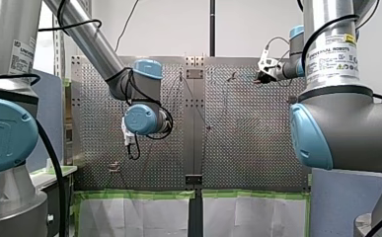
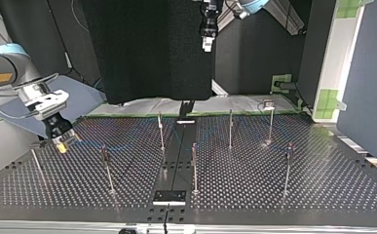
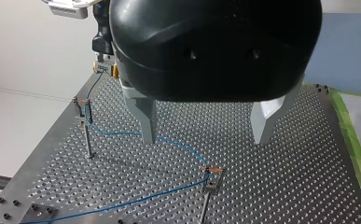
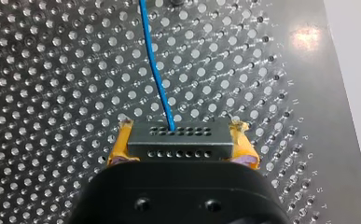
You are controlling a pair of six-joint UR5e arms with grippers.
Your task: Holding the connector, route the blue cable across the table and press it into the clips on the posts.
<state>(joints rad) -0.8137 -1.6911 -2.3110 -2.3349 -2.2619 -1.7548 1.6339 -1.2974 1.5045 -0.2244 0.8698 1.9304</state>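
Your right gripper is clamping the connector between its yellow pads, the blue cable trailing ahead of it. Your left gripper is hovering with fingers apart, cable passing beneath.

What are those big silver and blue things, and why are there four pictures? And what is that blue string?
They are two silver-and-blue robot arms, machines that reach like your arms do. One picture looks from behind them, one faces them from across the table, and two come from little cameras on their wrists. The grey metal table full of little holes carries thin metal posts with clips on top. The string is a thin blue cable, strung between two of those clips. The right arm's end effector, with yellow pads, pinches the dark grey block-shaped connector at the cable's end. The left arm's end effector hangs open above the table, holding nothing.
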